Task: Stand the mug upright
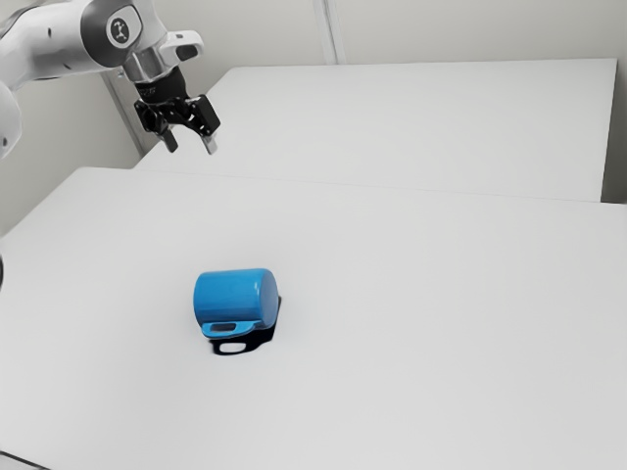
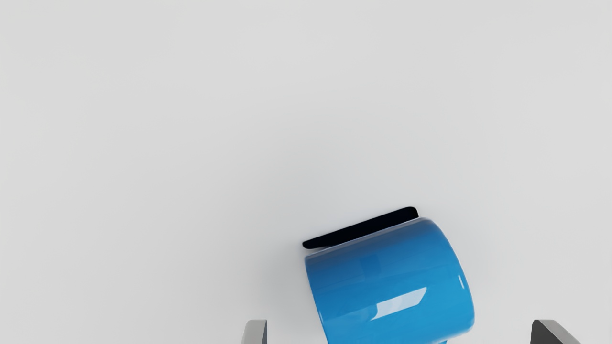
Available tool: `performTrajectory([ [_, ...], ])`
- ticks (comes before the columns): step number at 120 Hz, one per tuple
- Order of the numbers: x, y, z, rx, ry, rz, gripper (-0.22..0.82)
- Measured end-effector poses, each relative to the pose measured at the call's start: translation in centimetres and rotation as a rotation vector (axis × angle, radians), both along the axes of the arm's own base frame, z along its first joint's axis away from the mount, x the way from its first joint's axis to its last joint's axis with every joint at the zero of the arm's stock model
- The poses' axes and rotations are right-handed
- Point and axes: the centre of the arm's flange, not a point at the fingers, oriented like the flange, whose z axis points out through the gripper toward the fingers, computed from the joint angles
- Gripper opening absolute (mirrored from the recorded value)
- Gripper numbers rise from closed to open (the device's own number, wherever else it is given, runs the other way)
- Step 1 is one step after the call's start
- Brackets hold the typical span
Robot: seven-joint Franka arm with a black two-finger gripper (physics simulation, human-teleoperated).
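The gripper [image 1: 189,145] hangs in the air at the exterior view's upper left, well away from the mug and above table level. A blue mug [image 1: 233,297] lies on its side on the white table, its handle low and toward that view's bottom edge. In the wrist view the gripper [image 2: 399,332] has its fingers wide apart, with nothing held. The mug [image 2: 387,282] shows beyond the fingertips, lying across the span between them, and part of its handle is cut off by the picture's edge.
The mug rests on a broad white table [image 1: 441,333]. Behind it, a second white surface [image 1: 421,127] stretches along the wall. A dark cable [image 1: 22,459] shows at the exterior view's lower left corner.
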Motion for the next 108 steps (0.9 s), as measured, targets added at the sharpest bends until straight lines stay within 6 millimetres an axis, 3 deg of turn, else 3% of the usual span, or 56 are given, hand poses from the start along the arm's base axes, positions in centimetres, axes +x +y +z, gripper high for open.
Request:
performTrajectory([
  [31,-0.4,-0.1,-0.8,-0.003,0.021,-0.007,0.6],
  [40,-1.7,-0.4,-2.0,-0.012,0.055,-0.008,0.6],
  [55,-5.6,-0.2,-4.0,-0.122,0.111,0.036,0.6],
  [66,-8.0,1.1,-6.0,-0.25,0.145,0.105,0.6],
  [81,-9.8,3.8,-9.3,-0.407,0.163,0.187,0.6],
  [108,-12.3,11.0,-17.2,-0.653,0.133,0.36,0.6],
])
